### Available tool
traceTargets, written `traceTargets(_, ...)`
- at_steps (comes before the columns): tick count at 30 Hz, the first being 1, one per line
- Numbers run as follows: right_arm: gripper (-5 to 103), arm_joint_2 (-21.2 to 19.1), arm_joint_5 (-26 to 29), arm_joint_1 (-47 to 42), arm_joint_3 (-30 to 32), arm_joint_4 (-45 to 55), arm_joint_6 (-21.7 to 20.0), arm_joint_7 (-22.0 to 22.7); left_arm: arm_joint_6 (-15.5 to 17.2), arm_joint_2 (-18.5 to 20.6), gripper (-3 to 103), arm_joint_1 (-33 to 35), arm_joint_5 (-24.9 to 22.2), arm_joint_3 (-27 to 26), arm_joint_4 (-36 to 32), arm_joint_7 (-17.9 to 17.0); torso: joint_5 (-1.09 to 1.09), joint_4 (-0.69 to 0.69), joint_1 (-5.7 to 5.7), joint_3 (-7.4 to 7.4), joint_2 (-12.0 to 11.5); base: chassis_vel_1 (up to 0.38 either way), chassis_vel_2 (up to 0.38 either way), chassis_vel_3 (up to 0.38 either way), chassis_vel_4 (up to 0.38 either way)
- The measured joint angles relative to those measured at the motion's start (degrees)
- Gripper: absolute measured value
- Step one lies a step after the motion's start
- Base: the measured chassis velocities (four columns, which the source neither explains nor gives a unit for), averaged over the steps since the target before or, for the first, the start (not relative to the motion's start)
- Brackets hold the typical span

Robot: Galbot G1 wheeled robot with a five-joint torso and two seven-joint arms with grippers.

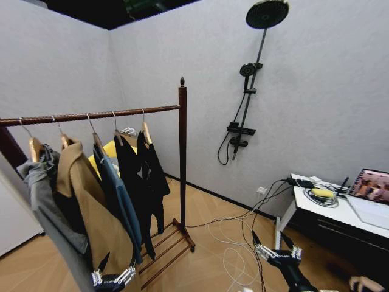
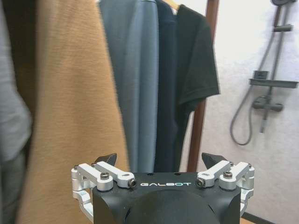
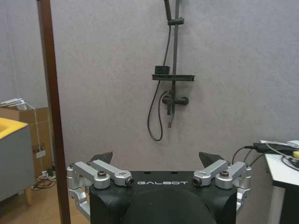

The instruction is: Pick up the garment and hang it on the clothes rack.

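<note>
Both end effectors, left [image 2: 159, 161] and right [image 3: 157, 158], gape empty; garment [image 1: 149, 176] apparently hangs on clothes rack [image 1: 182, 158].

Crowded clothes rack [image 1: 182, 158] — hanging coats [image 1: 91, 207] left, open floor right.

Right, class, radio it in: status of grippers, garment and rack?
Left gripper open, low by tan coat. Right gripper open, empty, clear of rack. Black garment hanging on rail. Cables on floor.

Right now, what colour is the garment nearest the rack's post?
Plain black garment, clearest in the head view.
</note>
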Motion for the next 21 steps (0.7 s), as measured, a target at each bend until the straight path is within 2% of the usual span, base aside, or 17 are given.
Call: traceTargets(21, 100, -0.01, 0.03, 0.04, -0.03, -0.06, -0.03, 0.01, 0.0, 0.0, 100, 0.0, 0.0, 0.0, 0.0, 0.0, 0.0, 0.0, 0.0, 0.0, 0.0, -0.121, -0.127, -0.118, -0.119)
